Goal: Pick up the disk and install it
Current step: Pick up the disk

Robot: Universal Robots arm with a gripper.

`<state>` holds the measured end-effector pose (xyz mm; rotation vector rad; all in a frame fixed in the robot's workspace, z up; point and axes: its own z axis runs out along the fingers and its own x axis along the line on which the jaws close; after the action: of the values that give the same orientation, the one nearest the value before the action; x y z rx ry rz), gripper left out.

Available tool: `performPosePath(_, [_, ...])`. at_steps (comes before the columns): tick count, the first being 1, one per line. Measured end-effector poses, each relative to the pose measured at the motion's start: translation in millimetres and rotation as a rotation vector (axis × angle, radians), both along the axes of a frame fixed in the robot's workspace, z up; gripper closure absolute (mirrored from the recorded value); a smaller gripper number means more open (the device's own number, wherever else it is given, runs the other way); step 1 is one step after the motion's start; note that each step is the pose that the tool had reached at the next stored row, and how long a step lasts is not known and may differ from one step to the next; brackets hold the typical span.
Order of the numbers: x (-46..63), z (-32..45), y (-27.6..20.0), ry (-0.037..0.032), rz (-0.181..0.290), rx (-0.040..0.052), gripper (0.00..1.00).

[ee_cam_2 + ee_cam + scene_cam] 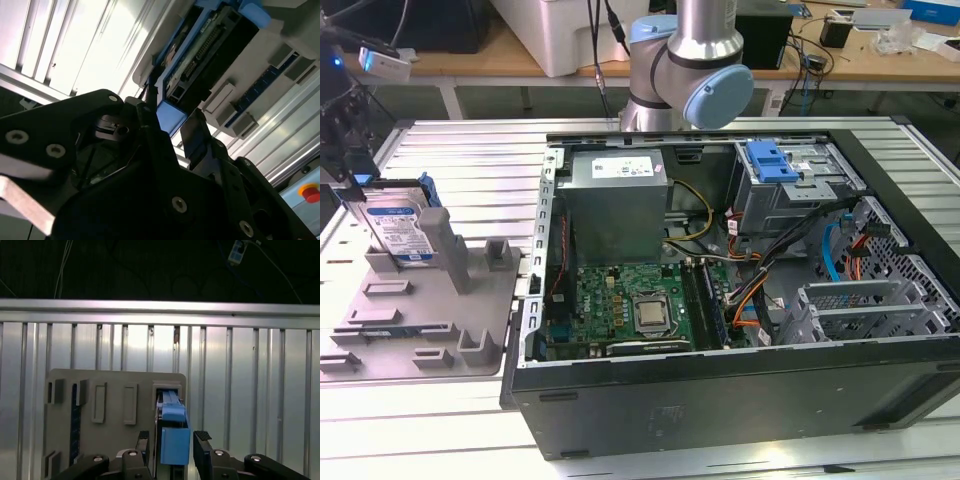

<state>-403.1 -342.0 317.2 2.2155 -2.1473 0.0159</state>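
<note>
A slatted aluminium table [450, 150] carries everything. Behind it, across the far side of the room, runs a wooden workbench [880, 55] strewn with cables and small boxes.

A large open black computer case [720, 390] lies on its side in the middle of the table, and the rest is placed from it. Just behind the case rises the silver robot arm with pale blue joint caps [695, 60]. Beside the case, on the exterior view's left, a flat grey plastic fixture tray with raised slots [430, 330] rests on the slats.

Inside the case, a grey metal power supply box [615, 200] sits at the back, with a green motherboard [620, 300] in front of it. A bare blue plastic bracket with a ribbed top [772, 160] sits on the drive cage towards the exterior view's right.

The silver rectangular disk with a blue-and-white label and blue rail frame [400, 230] stands upright on edge in a slot of the tray, outside the case. The black gripper [172, 437] hangs right over it. In the first wrist view its fingers [202, 437] are spread apart, one on each side of the disk's blue rail end, with a thin gap on both sides.
</note>
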Motion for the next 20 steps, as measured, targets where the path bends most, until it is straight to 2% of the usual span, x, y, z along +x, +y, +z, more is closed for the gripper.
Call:
performPosePath(1, [0.0,-0.9,0.0,0.0001,0.000,0.0000,0.55])
performPosePath(20, [-1.8,-12.7,0.0,0.0000,0.000,0.0000,0.55])
